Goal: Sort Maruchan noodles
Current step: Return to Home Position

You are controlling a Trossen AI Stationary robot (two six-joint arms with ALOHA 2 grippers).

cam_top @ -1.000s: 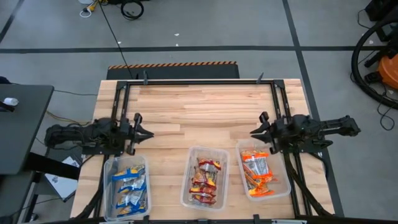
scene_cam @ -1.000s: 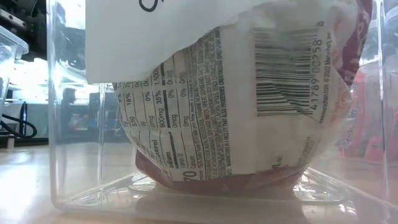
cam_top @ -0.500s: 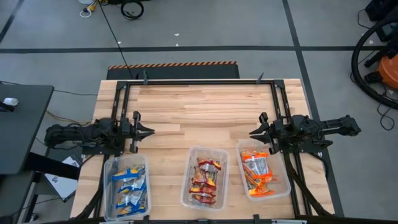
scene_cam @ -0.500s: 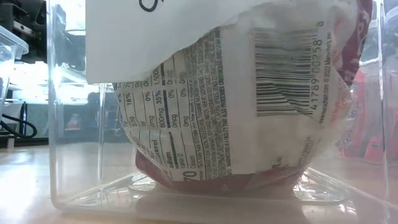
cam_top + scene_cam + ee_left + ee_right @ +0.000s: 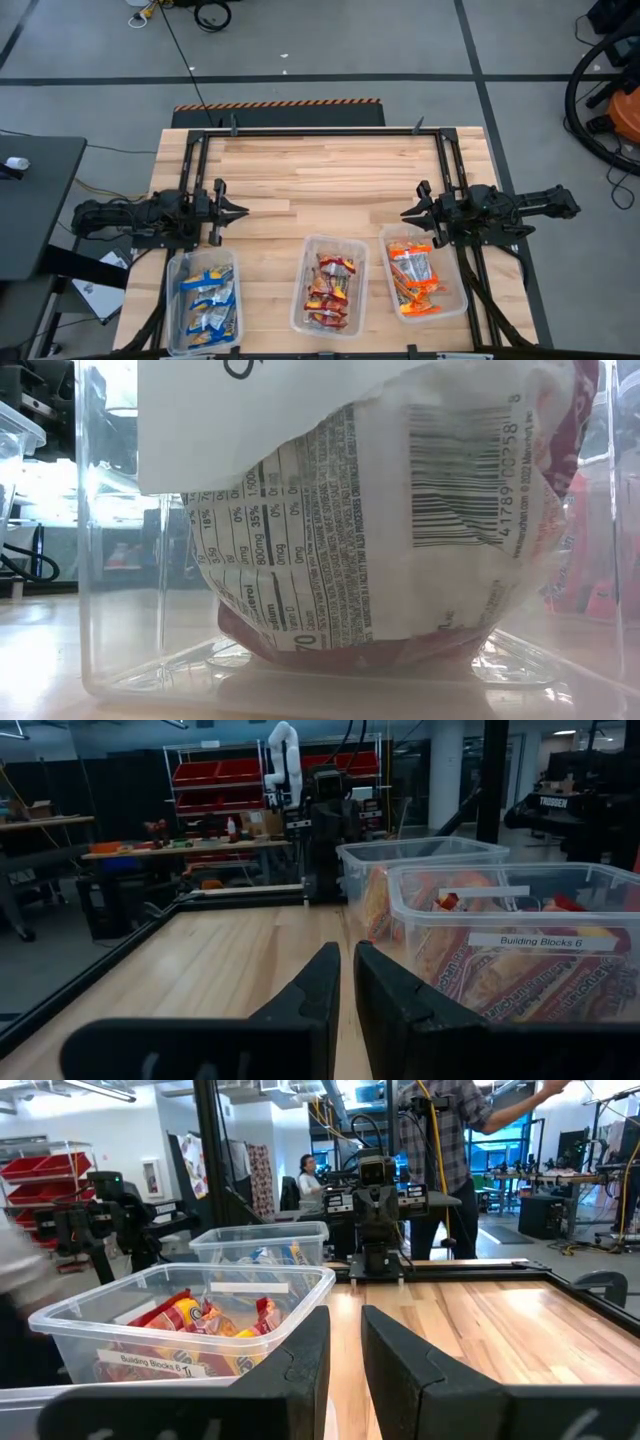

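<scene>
From my seat, the bench [image 5: 320, 170] is pale wood plank with a black rail frame [image 5: 320, 131] along its back and side edges. The whole middle and back of it is open boards, with free room between the two arms.

At the left edge the left gripper [image 5: 238, 212] hovers well above the wood, its dark fingers [image 5: 318, 992] drawn together with only a slit between them and holding nothing. Just in front of it, at the front-left corner, the left bin [image 5: 172, 300] of clear, round-cornered plastic holds the blue-and-white packets [image 5: 207, 300], which are flat, crinkly and lie heaped.

At the middle of the front edge, the middle bin [image 5: 300, 290] holds the dark red packets [image 5: 330, 285]. Through its glossy wall in the low view, one pack [image 5: 400, 540] presses close, showing its barcode and nutrition print, with a white label [image 5: 230, 420] above it.

The right bin [image 5: 458, 290], towards the front-right corner, holds the orange packets [image 5: 412, 275], piled at angles. The three bins stand apart in a row.

At the right edge the right gripper [image 5: 408, 214] faces inward, empty, its fingers [image 5: 312, 1355] also nearly touching.
</scene>
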